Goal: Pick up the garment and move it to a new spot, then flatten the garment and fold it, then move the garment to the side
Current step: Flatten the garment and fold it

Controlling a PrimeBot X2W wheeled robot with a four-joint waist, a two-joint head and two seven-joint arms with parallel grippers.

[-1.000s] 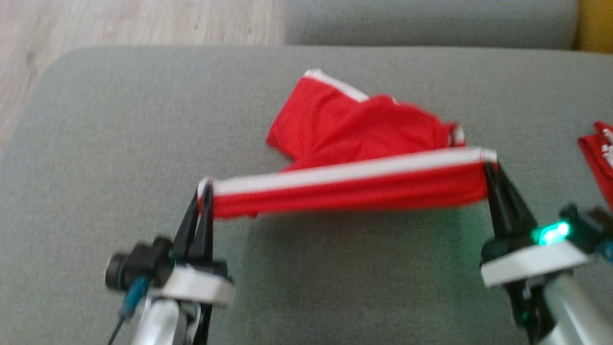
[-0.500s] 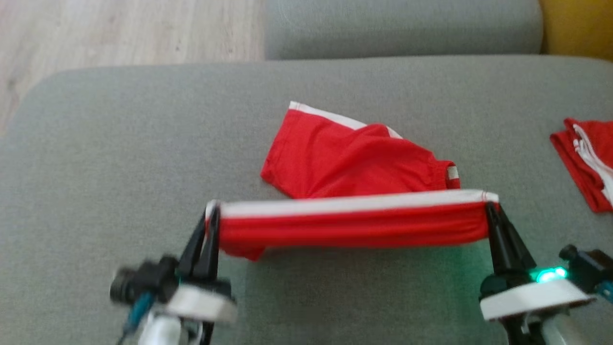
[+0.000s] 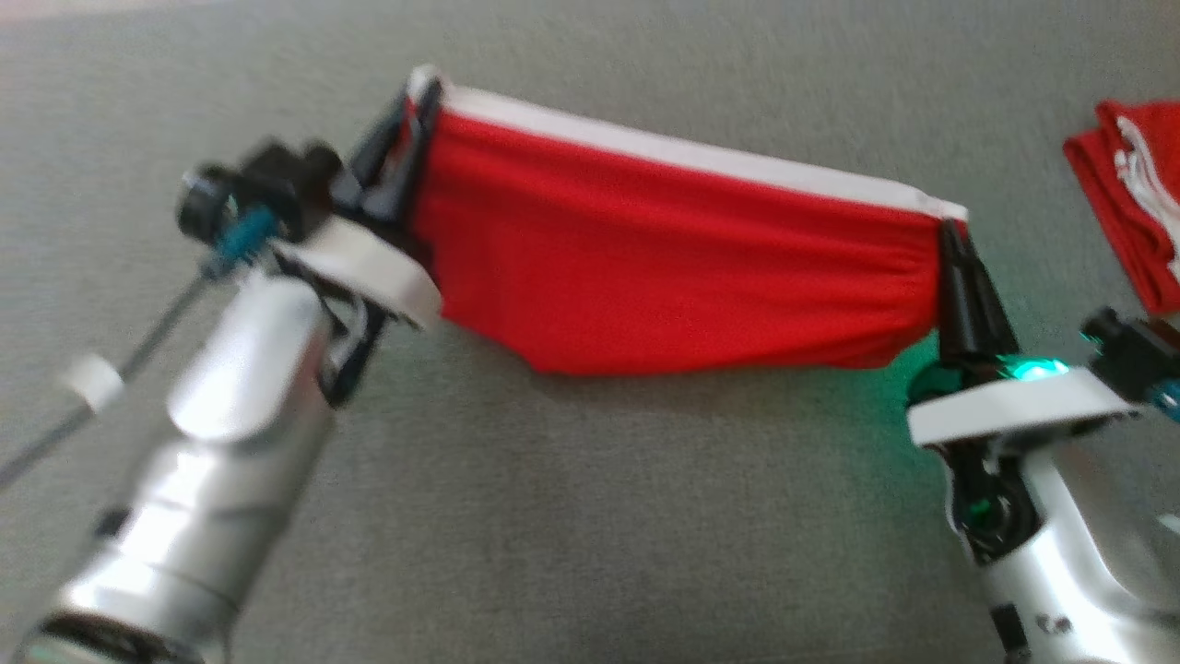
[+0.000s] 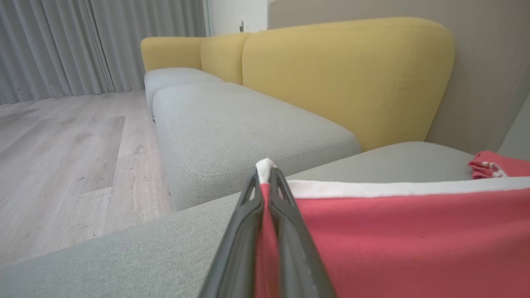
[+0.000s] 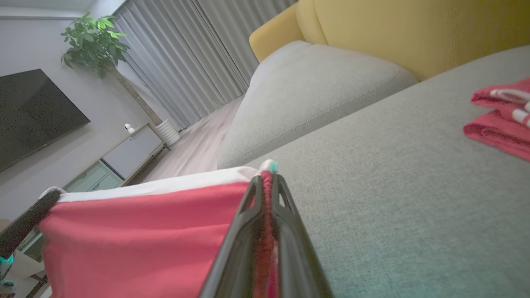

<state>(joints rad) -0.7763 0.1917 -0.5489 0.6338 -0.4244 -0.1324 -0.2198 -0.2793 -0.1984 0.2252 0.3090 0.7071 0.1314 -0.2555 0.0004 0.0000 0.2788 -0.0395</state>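
Both arms reach forward, well apart, the left hand (image 3: 417, 106) farther up the head view than the right hand (image 3: 949, 235); each pinches the garment (image 3: 664, 249) tight.

The red fabric garment (image 3: 664, 267) has a white band along one edge; the woven sofa cushion (image 3: 553, 516) is plain grey.

A folded red cloth (image 3: 1106, 217) lies on the grey seat (image 3: 590, 516) before a yellow backrest (image 4: 343, 78).
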